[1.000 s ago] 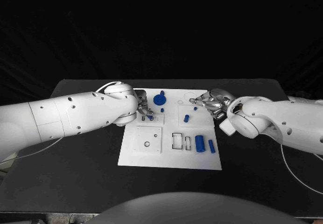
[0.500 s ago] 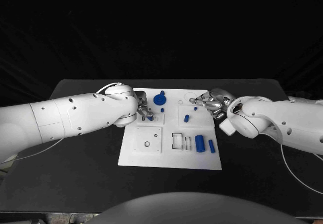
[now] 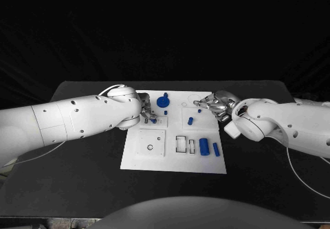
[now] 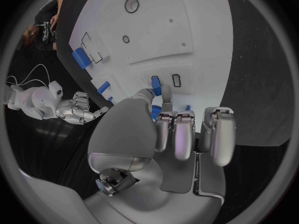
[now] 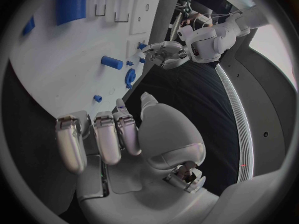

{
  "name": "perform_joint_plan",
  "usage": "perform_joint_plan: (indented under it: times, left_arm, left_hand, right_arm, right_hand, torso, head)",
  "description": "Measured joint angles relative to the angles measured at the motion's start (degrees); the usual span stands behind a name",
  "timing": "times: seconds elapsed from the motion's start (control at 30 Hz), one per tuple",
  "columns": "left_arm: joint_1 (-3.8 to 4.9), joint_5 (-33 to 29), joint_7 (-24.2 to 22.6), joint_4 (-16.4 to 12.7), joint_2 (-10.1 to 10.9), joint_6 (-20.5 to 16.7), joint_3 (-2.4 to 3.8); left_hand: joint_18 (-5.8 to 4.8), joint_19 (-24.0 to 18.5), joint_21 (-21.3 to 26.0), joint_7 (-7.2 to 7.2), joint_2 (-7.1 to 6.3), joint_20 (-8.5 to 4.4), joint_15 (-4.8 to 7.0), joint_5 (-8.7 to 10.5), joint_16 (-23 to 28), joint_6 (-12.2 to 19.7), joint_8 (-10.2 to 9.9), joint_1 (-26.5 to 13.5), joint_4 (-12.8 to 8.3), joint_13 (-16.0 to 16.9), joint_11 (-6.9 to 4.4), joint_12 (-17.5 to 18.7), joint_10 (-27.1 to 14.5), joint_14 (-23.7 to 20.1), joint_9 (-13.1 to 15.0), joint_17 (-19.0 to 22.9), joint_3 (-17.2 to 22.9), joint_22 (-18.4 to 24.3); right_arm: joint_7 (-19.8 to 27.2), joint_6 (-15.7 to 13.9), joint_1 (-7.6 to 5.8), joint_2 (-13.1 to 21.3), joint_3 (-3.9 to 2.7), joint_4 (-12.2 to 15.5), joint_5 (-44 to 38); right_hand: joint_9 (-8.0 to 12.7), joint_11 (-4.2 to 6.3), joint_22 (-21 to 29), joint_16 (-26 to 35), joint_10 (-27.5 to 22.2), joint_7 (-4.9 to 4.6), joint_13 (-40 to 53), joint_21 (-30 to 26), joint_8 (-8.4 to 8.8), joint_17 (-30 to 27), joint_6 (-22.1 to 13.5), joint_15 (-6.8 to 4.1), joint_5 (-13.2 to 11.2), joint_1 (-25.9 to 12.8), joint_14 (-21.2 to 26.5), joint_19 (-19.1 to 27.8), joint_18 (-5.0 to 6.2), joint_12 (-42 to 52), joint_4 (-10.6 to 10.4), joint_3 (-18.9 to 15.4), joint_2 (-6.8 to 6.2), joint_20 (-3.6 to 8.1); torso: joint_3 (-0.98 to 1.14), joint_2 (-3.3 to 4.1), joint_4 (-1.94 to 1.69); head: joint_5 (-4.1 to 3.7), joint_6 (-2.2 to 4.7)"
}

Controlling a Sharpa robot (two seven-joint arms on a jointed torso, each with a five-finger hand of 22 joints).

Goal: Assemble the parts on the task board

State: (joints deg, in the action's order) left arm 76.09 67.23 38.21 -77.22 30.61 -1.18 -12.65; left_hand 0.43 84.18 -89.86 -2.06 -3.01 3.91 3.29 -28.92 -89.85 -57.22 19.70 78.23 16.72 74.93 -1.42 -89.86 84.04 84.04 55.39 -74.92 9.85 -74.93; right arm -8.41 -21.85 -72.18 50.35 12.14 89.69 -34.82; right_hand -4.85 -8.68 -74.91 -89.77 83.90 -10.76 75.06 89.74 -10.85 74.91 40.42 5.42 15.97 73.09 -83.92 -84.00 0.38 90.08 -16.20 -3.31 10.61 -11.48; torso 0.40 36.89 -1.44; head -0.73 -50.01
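The white task board [image 3: 172, 160] lies mid-table. My left hand [image 3: 146, 113] hovers over its far left part and pinches a small blue part [image 4: 156, 82] between thumb and a finger, right beside a narrow slot [image 4: 176, 80]. In the head view that small blue part [image 3: 152, 120] sits at the fingertips. My right hand [image 3: 214, 105] hangs at the board's far right edge, its fingers [image 5: 99, 134] curled in with nothing in them. A blue round part [image 3: 163, 101] stands at the far end, and a short blue cylinder [image 3: 190, 121] near the middle.
A thick blue cylinder [image 3: 203, 145] and a thin blue bar [image 3: 216, 150] lie on the board's near right, next to rectangular slots [image 3: 180, 144]. A square inset with a round hole [image 3: 150, 148] is at the near left. A pale cable [image 3: 303, 179] trails on the black table at the right.
My left hand's fingers have not shifted, and the small blue part is no closer to the board. The right hand has not moved.
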Motion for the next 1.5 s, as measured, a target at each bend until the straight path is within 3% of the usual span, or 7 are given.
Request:
perform_joint_plan:
  times: [0.77,0.93,1.5]
  left_arm:
    - [-0.02,0.0,-0.1,0.4,-0.1,-0.2,0.0]
    - [-0.02,0.0,-0.1,0.4,-0.1,-0.1,-0.01]
    - [-0.03,-0.1,-0.1,0.4,-0.2,0.1,-0.01]
  left_hand:
    - [0.0,0.0,0.0,-0.22,-0.01,0.0,0.0,0.22,0.0,0.2,-0.1,0.0,-0.1,0.0,0.0,0.0,0.0,0.0,0.1,0.0,0.4,0.0]
    - [0.0,0.0,0.0,-0.37,0.44,0.0,0.0,0.22,0.0,1.1,-1.6,-1.4,0.1,0.0,0.4,0.0,0.0,0.0,-1.1,0.0,0.7,0.0]
    - [0.0,0.0,0.0,-0.38,0.3,0.0,0.0,0.22,0.0,1.1,-1.9,-1.5,-0.1,0.0,0.4,0.0,0.0,0.0,-1.6,0.0,0.9,0.0]
  right_arm:
    - [0.0,0.0,0.01,0.1,0.0,0.0,0.0]
    - [0.0,0.0,0.01,0.1,0.0,0.0,0.0]
    - [0.0,0.0,0.01,0.0,0.0,0.0,0.0]
  right_hand:
    - [0.0,0.0,0.0,0.0,0.0,0.0,0.0,0.0,0.0,0.0,0.0,0.0,0.2,0.0,0.0,0.0,0.0,0.0,0.0,0.0,0.0,0.0]
    - [0.0,0.0,0.0,0.0,0.0,0.0,0.0,0.0,0.0,0.0,0.0,0.0,0.2,0.0,0.0,0.0,0.0,0.0,0.0,0.0,0.0,0.0]
    - [-0.1,0.0,0.0,0.0,0.0,0.0,0.0,0.0,0.0,0.0,0.0,0.0,0.2,0.0,0.0,0.0,0.0,0.0,0.0,0.0,0.0,0.0]
  torso:
    - [0.03,-0.01,-0.03]
    - [-0.01,-0.01,-0.02]
    - [-0.02,-0.03,-0.01]
  head:
    - [0.08,0.01]
    - [0.05,0.01]
    - [-0.11,0.01]
